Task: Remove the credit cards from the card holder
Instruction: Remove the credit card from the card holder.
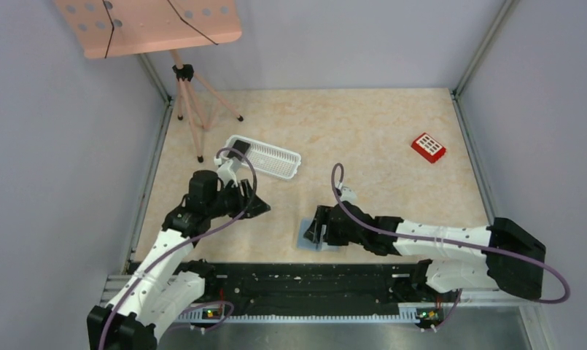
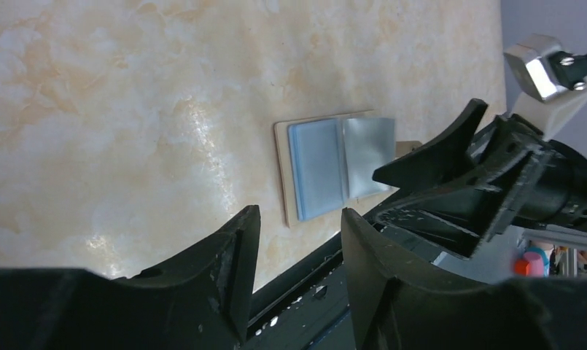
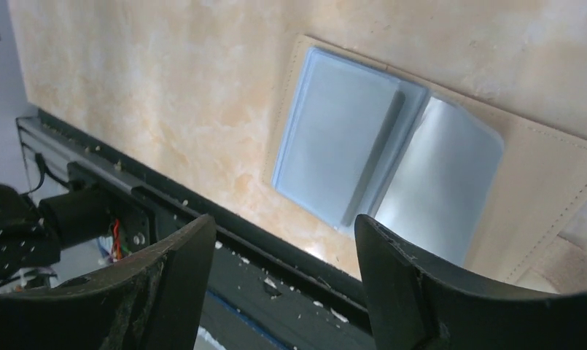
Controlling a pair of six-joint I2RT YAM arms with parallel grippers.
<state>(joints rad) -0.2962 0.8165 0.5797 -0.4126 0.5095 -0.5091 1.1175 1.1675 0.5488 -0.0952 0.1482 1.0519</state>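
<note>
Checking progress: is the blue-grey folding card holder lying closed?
No, the blue-grey folding card holder lies spread open, blue half beside pale grey half.

Robot lab cell: grey walls (image 1: 57,160), aluminium frame (image 1: 486,45), marble-look table (image 1: 363,131), tripod (image 1: 182,72).

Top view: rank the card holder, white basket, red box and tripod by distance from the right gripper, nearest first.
1. card holder, right under the right gripper, near edge.
2. white basket, farther back, to the left.
3. red box, back right.
4. tripod, back-left corner.
</note>
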